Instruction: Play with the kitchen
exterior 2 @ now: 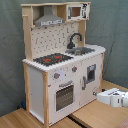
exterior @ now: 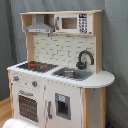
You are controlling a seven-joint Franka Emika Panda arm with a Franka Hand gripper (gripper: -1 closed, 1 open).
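The kitchen (exterior 2: 62,60) is seen mid-frame, with the hand (exterior 2: 111,97) at lower right, its state untellable.

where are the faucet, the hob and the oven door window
faucet (exterior: 85,58), first exterior view, on its black arch
hob (exterior 2: 52,59), second exterior view, on the black top
oven door window (exterior 2: 64,97), second exterior view, on the dark pane

I can read no text, label, brand or number anywhere on the kitchen (exterior: 55,75) in both exterior views.
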